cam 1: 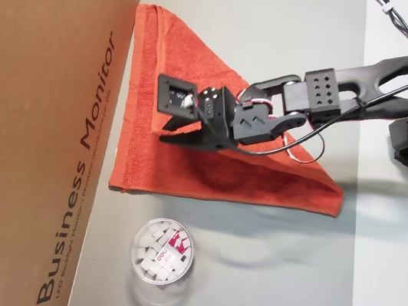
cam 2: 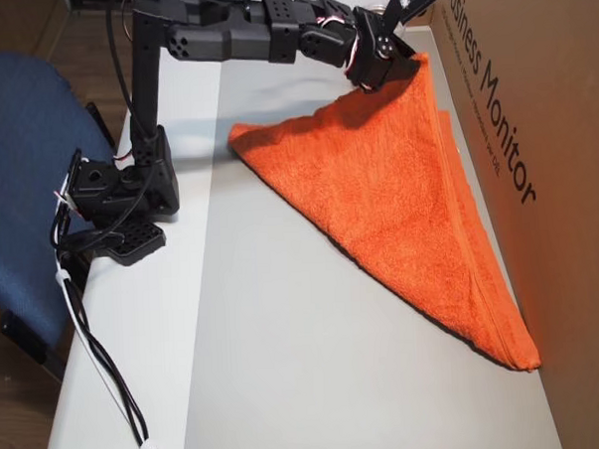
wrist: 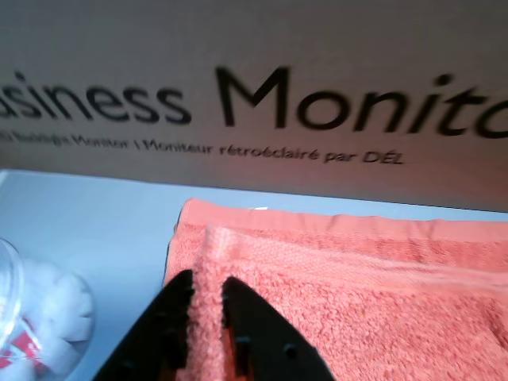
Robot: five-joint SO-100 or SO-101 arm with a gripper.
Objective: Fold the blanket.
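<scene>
Grey mat [cam 1: 260,286] on a white table, cardboard box [cam 1: 30,125] along one side (print reads "Business Monitor"). Blanket [cam 1: 199,82] lies folded into a triangle on the mat, a shorter edge along the box. Gripper [wrist: 205,298] pinches a raised blanket fold between its black fingers. Clear cup [cam 1: 163,252] sits nearby.

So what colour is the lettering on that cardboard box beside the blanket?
Black, on the plain brown cardboard box; the lettering shows largest in the wrist view.

White table [cam 2: 135,331] covered by a grey mat [cam 1: 260,286].
On the mat are laid the blanket [cam 1: 191,89], a clear tub [cam 1: 163,251] and a cardboard box [cam 1: 30,125].
</scene>
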